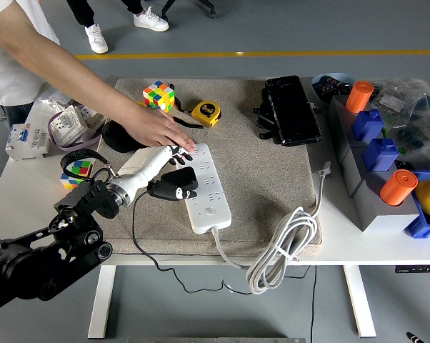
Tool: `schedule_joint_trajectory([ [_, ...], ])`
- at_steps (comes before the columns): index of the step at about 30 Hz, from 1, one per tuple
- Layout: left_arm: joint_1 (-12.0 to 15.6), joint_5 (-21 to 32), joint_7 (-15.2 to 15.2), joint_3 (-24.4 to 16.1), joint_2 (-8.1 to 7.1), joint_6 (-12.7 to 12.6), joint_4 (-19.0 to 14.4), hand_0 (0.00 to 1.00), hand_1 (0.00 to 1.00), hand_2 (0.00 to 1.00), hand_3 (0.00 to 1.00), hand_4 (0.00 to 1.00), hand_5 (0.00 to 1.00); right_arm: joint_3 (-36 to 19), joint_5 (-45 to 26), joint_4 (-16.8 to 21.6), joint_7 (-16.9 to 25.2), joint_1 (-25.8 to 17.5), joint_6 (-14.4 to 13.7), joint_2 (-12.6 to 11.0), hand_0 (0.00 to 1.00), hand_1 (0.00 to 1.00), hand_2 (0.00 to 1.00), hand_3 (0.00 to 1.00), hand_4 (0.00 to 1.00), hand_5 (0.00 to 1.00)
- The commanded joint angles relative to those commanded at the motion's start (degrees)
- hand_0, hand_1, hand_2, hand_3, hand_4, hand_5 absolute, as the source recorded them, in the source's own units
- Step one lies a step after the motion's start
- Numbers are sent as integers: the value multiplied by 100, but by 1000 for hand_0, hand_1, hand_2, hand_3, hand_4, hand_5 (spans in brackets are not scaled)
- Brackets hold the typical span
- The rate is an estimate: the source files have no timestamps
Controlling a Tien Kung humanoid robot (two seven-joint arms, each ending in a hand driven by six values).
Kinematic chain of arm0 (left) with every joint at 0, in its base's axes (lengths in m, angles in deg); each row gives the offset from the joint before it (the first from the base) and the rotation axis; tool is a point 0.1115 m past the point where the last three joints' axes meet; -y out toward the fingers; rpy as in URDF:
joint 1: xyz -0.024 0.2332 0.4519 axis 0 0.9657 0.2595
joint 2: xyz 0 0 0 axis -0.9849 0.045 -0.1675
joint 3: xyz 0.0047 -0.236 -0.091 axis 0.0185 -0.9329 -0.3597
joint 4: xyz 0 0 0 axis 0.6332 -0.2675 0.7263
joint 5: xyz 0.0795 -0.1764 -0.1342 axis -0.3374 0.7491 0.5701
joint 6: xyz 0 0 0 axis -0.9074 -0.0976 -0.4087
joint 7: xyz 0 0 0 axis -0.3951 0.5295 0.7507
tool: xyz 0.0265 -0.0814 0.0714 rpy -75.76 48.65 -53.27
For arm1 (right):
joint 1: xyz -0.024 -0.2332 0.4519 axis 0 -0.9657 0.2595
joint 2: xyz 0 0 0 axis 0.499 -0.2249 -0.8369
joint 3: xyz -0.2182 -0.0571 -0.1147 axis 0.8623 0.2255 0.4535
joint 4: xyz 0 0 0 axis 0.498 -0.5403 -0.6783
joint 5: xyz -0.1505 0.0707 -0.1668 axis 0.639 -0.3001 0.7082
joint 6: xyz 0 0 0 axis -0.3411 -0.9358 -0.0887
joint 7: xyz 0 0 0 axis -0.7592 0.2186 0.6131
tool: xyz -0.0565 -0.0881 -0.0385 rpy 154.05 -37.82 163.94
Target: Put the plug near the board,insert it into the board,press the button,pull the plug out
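Plug: the black plug is sitting on the left edge of the white power strip, apparently seated in a socket, its black cord trailing down off the mat's front edge.

Left robot hand: the left robot hand is lying over and around the plug, black fingers with white patches standing at its far and near sides. It is looking like a grip on the plug, though how firm cannot be told.

Right robot hand: not showing anywhere in the picture.

Power strip: it is lying lengthwise on the beige mat, its round button near the front end and uncovered; its white cable is coiling off the table edge.

Person: a person's hand is pressing down on the strip's far end, just beside the robot fingers, seemingly steadying it.

Step in hand: judging by the layout, the plug is either being seated or about to be pulled.

Risk, strip lifting: a pull that is tilting rather than straight could be dragging the strip up or sideways, since only the person's hand is holding it.

Risk, contact: the robot fingers are working very close to the person's hand; a sideways drift could be knocking it.

Risk, slip: a shallow hold on the smooth plug could be sliding off.

Surroundings: a Rubik's cube and a yellow tape measure are sitting close together on the far mat.
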Motion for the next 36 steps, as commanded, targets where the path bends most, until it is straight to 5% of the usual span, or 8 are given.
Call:
schedule_joint_trajectory([
  [4,-58,28,-80,19,60,14,138,554,619,648,688,998,380,-8,6,6,1,12,-3,-7,636,686,688,576,852,519],
  [5,-61,21,-86,17,70,5,153,447,546,564,604,998,355,-8,8,7,1,14,-4,-8,636,686,689,576,852,519],
  [10,-103,-7,-186,50,91,70,210,447,546,564,604,998,355,25,7,12,-3,28,-5,-23,636,686,689,576,852,519],
  [11,-105,-4,-180,59,90,65,221,362,483,535,560,957,203,30,6,13,-3,29,-6,-27,636,686,689,576,852,518],
  [16,-135,-33,-181,135,74,75,280,362,483,535,560,957,203,46,18,23,-6,38,-12,-55,636,686,689,576,852,518],
  [17,-137,-24,-169,145,71,64,285,295,454,510,538,903,107,45,18,24,-5,37,-14,-56,636,686,688,576,852,518],
  [36,-96,360,439,233,89,-590,480,249,419,464,522,799,2,65,18,26,0,16,-12,-55,635,686,688,576,852,519],
])
